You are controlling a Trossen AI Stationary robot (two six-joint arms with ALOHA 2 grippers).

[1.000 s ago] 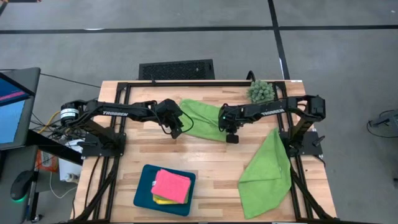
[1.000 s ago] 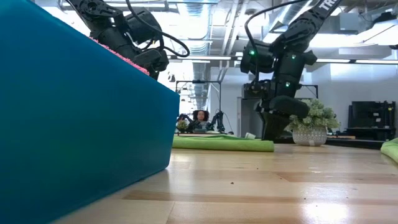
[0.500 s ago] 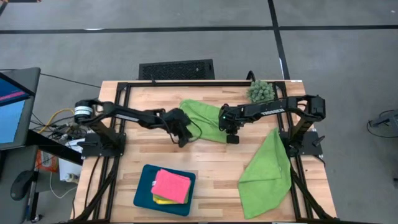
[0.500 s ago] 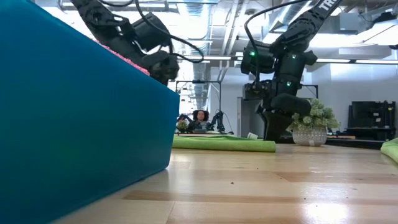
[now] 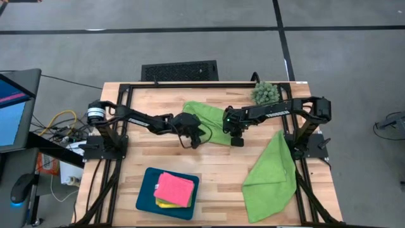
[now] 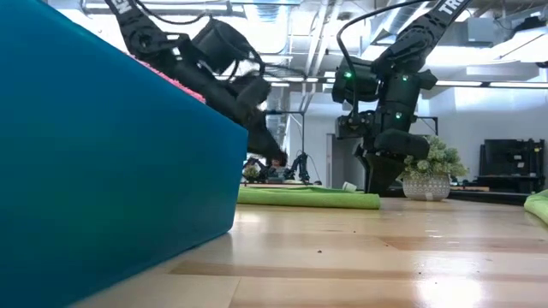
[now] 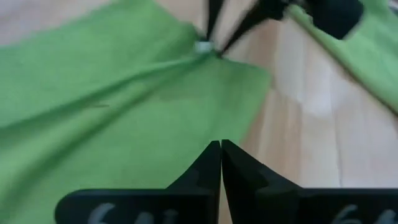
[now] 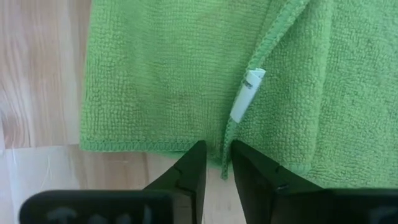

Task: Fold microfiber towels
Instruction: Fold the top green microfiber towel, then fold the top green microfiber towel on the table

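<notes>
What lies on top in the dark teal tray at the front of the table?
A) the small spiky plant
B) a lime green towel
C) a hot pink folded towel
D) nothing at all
C: in the high view, a hot pink towel folded into a square lies on top in the teal tray, with a yellow edge showing beneath it.
</notes>
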